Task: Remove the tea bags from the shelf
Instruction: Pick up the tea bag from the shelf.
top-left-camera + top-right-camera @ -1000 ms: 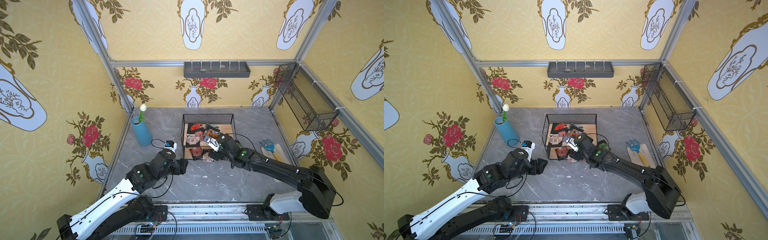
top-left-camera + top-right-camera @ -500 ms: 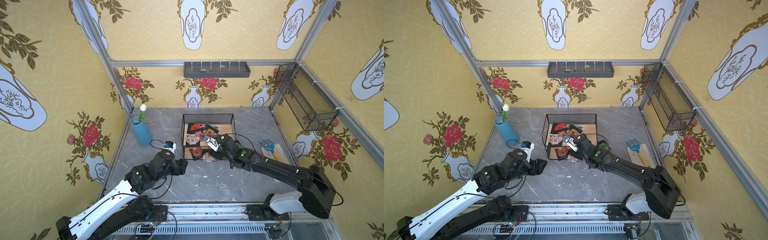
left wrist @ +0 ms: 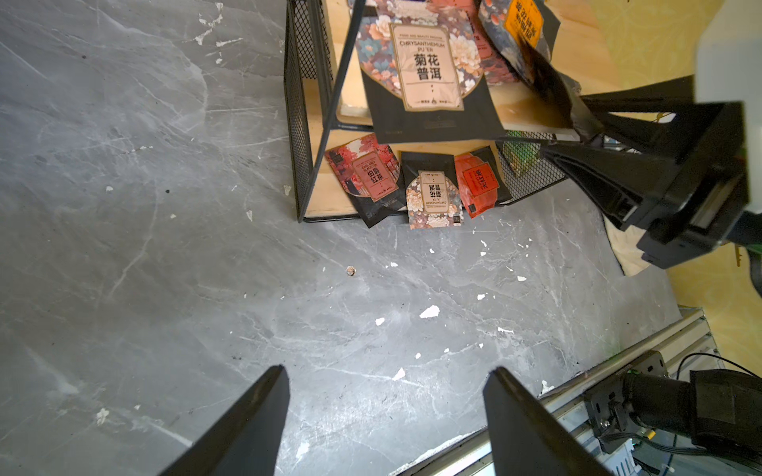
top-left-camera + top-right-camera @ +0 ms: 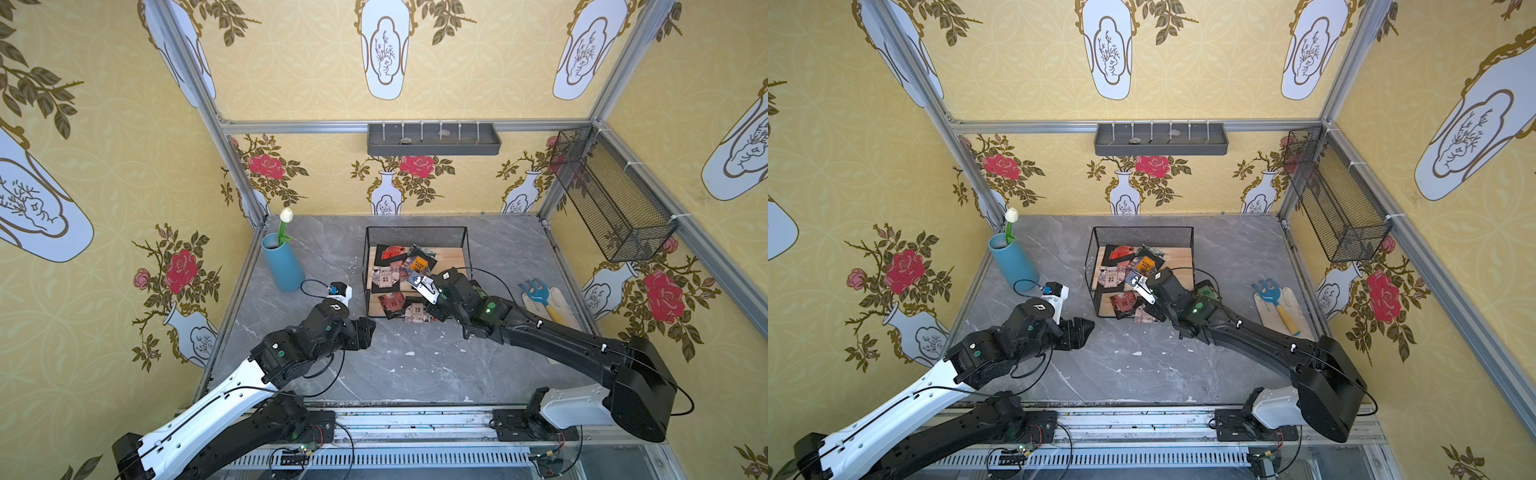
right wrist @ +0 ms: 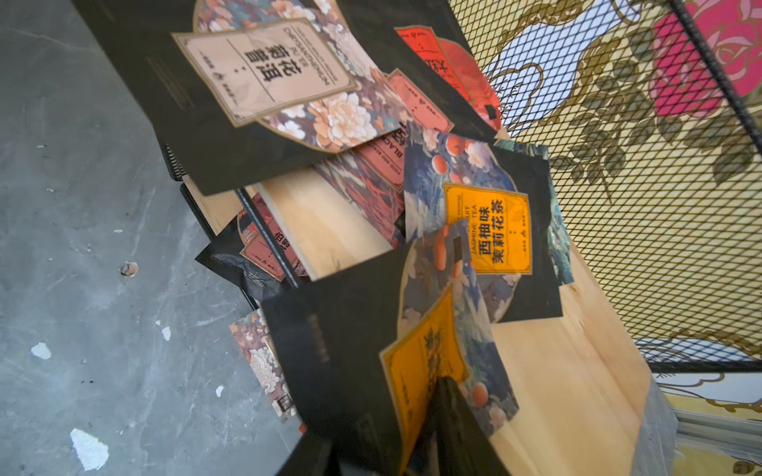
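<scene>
Presently the left gripper hangs short of the shelf, over the bare grey table. Its fingers are spread wide and hold nothing.

On the shelf's lower board, three tea bags lie side by side and partly overlapping. Their near edges project past the front of the board.

The right gripper reaches in at the front right of the shelf's upper board. Its fingers are closing on an orange-labelled tea bag, which is bent and tilted up off the wood.

Further in on the same board, a second orange-labelled sachet lies flat. A beige-labelled sachet overhangs the front left edge. Red-labelled sachets sit close to the shelf's mesh back.

A blue vase stands left of the shelf, well apart from it. A hand fork lies to the shelf's right. Beyond the shelf, a grey tray hangs on the rear wall.
</scene>
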`<act>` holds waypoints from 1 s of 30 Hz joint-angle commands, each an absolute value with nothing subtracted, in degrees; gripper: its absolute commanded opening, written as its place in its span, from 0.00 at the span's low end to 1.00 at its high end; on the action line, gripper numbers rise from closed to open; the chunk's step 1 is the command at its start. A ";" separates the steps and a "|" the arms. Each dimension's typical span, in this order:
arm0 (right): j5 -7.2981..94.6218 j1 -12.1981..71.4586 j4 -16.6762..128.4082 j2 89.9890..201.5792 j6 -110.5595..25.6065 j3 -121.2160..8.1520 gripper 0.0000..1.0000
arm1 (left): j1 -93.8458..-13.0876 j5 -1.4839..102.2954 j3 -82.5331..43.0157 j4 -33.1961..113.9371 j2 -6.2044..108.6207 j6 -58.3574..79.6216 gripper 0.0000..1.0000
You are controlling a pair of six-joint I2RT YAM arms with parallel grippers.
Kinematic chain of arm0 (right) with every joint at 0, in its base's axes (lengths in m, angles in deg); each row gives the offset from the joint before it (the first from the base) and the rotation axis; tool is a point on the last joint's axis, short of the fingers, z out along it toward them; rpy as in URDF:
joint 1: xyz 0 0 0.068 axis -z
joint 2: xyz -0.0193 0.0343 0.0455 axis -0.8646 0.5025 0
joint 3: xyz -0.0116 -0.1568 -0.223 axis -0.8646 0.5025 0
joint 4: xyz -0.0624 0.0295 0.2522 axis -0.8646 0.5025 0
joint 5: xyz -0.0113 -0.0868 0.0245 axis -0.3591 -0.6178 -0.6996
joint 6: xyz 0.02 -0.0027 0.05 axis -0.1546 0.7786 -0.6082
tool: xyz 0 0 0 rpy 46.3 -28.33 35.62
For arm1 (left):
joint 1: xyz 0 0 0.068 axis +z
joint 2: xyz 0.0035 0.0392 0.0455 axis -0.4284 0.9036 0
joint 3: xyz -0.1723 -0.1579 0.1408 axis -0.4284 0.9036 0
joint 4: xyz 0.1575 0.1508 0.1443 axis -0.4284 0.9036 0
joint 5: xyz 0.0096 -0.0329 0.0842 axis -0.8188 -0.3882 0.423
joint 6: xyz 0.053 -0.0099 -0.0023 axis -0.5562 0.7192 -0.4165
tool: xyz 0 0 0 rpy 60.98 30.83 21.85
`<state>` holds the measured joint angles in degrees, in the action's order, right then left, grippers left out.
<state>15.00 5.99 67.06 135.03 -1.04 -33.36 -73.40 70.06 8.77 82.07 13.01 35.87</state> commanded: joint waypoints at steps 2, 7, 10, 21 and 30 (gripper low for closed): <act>14.79 5.70 69.71 134.48 -2.42 -34.16 0.36 | -73.36 69.58 8.95 80.98 12.95 36.13 0.83; 13.99 5.09 70.97 133.57 -3.03 -34.80 0.29 | -73.36 69.50 8.96 80.87 12.93 36.30 0.83; 13.25 4.54 71.53 132.92 -3.21 -35.23 0.23 | -73.38 69.42 8.95 80.78 12.95 36.30 0.83; 10.00 3.71 71.58 130.15 -4.08 -36.91 0.11 | -73.36 69.02 8.61 80.31 13.48 36.30 0.83; 2.42 -0.54 72.64 126.83 -3.30 -37.45 0.10 | -73.36 67.74 8.23 79.29 14.48 36.13 0.83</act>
<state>6.67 0.74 71.80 127.77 -3.14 -36.81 -73.40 68.57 8.62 81.13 14.06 36.07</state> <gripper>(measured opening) 0.107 0.830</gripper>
